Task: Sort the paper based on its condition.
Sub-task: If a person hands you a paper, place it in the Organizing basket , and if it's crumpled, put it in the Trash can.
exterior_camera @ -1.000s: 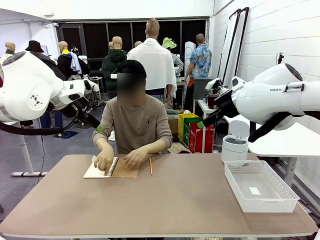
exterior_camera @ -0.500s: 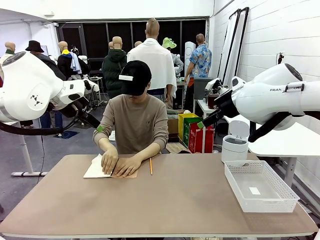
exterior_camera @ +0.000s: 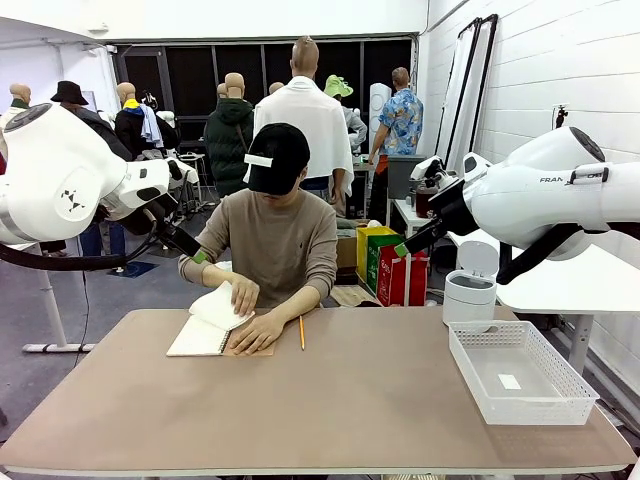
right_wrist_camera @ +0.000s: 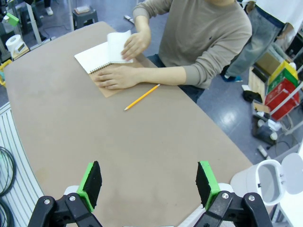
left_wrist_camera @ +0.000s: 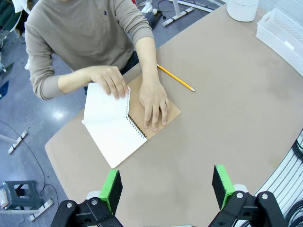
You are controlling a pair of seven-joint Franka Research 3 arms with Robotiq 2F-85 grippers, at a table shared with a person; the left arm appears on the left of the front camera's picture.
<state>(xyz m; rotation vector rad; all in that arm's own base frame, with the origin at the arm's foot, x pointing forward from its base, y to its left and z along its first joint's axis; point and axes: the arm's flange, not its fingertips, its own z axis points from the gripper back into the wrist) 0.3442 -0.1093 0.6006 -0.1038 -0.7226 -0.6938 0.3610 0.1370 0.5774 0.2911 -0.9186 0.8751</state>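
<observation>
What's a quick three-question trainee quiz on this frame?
1. True or false: the pencil lies on the table beside the notebook.
2. Pick one. The person's hand lifts: A a page of the notebook; B the pencil; C nothing.
3. Fill in: the left gripper and right gripper both stand ___ above the table.

Key: 1 true; 2 A; 3 open.
</observation>
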